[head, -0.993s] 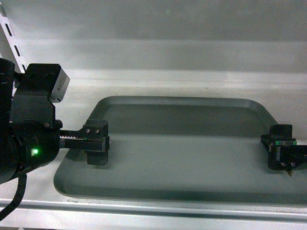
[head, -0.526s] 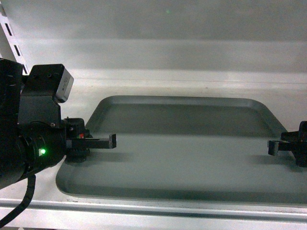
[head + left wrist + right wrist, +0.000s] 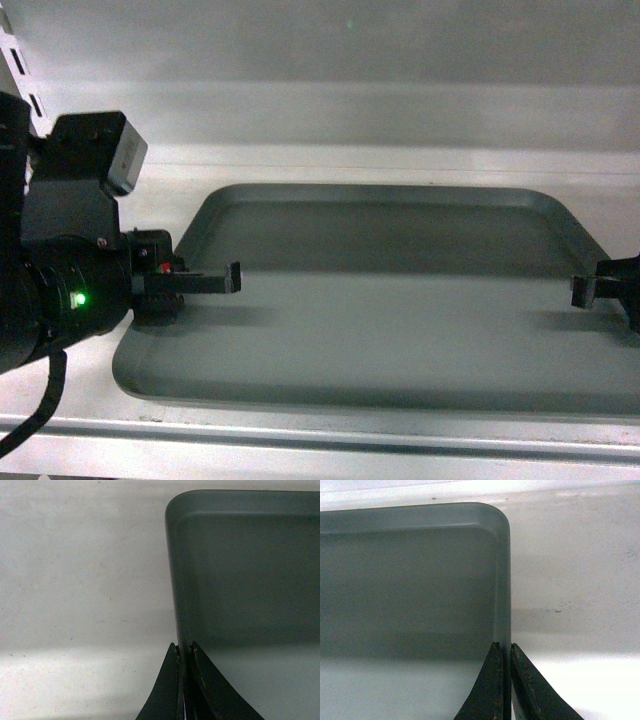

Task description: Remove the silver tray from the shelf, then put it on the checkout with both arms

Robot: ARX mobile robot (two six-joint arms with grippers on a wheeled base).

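Observation:
The silver tray (image 3: 400,320) lies flat on the white shelf (image 3: 400,165), spanning most of the head view. My left gripper (image 3: 225,285) is shut on the tray's left rim, one finger (image 3: 210,280) lying over the tray floor. In the left wrist view the gripper (image 3: 185,647) pinches the rim below the tray's (image 3: 250,580) rounded far corner. My right gripper (image 3: 585,292) is shut on the right rim; the right wrist view shows it (image 3: 504,647) closed on the edge of the tray (image 3: 410,580). The checkout is out of view.
The shelf's front lip (image 3: 330,440) runs just below the tray's near edge. A pale back panel (image 3: 330,50) closes the rear, and a slotted upright (image 3: 20,70) stands at far left. Bare shelf board (image 3: 75,605) (image 3: 580,580) shows on both sides of the tray.
Both grippers have closed on the tray's side rims. The tray's far edge now sits slightly higher in the head view.

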